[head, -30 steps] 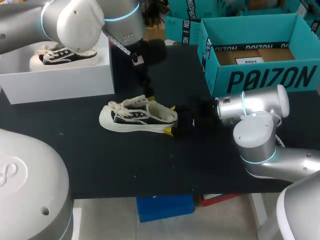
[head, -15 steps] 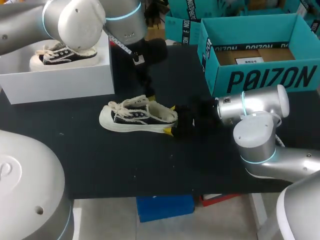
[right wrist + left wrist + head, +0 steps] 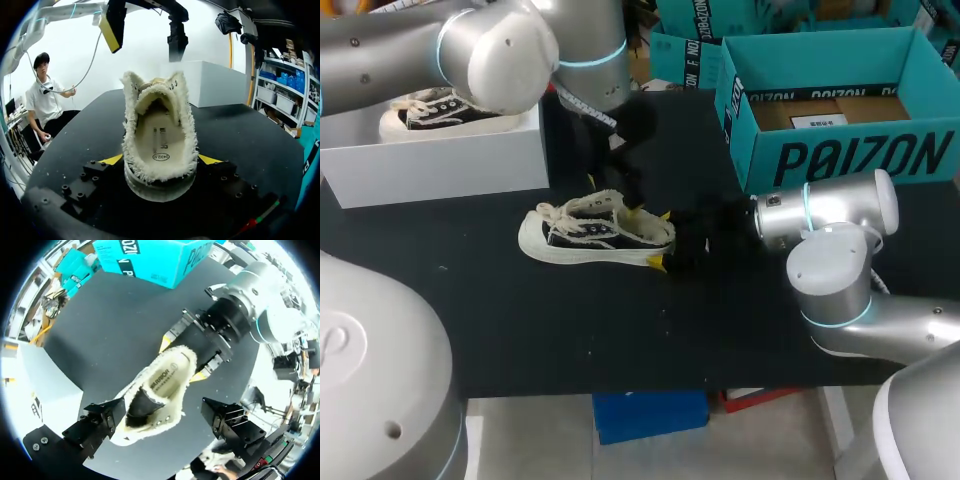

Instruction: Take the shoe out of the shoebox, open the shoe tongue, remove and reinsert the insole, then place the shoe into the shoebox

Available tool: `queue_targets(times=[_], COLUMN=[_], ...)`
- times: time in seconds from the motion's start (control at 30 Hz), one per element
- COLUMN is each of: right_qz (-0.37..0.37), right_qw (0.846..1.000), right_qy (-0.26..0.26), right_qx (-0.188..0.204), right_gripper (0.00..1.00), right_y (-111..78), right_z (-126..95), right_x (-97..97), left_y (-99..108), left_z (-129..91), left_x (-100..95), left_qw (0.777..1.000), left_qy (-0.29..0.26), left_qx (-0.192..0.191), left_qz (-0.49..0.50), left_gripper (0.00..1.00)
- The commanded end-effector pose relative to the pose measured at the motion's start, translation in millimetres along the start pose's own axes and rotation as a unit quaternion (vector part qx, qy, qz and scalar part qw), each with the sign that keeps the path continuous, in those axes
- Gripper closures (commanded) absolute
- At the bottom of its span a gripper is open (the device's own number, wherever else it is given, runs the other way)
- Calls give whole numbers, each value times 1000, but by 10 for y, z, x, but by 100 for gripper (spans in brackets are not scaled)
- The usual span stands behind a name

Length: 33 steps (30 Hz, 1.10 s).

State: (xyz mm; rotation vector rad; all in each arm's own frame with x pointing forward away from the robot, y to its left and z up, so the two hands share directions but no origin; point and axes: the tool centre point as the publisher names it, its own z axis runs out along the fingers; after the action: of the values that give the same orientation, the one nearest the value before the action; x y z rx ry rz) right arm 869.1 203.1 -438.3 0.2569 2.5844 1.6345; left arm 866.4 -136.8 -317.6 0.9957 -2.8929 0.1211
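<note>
A cream and black low sneaker (image 3: 592, 232) lies on its sole in the middle of the black table (image 3: 520, 320), toe toward the left. My right gripper (image 3: 662, 240) is shut on its heel, one yellow tip on each side. In the right wrist view the shoe (image 3: 157, 135) stands between the fingers, its printed insole (image 3: 160, 142) showing inside. My left gripper (image 3: 616, 196) hangs open just above the shoe's mouth. The left wrist view looks down on the shoe (image 3: 155, 395), with its fingers (image 3: 97, 420) spread wide to either side and not touching it. My left gripper (image 3: 145, 35) shows above the tongue.
A white shoebox (image 3: 430, 150) with a second sneaker (image 3: 445, 110) in it stands at the back left. A large open teal box (image 3: 840, 110) stands at the back right, with another teal box (image 3: 685, 50) behind it.
My left arm has come down and turned its wrist, bringing its open gripper over the shoe's mouth. The right arm and the shoe have kept still.
</note>
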Motion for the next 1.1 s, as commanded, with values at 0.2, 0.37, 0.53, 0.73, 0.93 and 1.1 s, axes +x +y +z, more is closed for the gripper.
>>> queue_targets(times=[0.2, 0.37, 0.53, 0.73, 0.93, 1.1], right_qz=[1, 1, 1, 1, 1, 1], right_qw=[1000, 1000, 1000, 1000, 1000, 1000], right_qy=[0, 0, 0, 0, 0, 0], right_qx=[1, 1, 1, 1, 1, 1], right_gripper=[100, 100, 100, 100, 100, 100], right_y=[2, 2, 2, 2, 2, 2], right_z=[24, 24, 24, 24, 24, 24], right_x=[-14, -14, -14, -14, -14, -14], left_y=[-107, -78, -2, 50, 50, 33], left_z=[49, 76, 123, 130, 130, 157], left_x=[-3, 8, 6, 16, 16, 27], left_qw=[937, 904, 876, 871, 871, 876], left_qy=[-46, -53, -39, -59, -59, -86], left_qx=[-88, -91, -86, -63, -63, -70], left_qz=[-335, -415, -474, -483, -483, -469], left_gripper=[0, 0, 0, 0, 0, 0])
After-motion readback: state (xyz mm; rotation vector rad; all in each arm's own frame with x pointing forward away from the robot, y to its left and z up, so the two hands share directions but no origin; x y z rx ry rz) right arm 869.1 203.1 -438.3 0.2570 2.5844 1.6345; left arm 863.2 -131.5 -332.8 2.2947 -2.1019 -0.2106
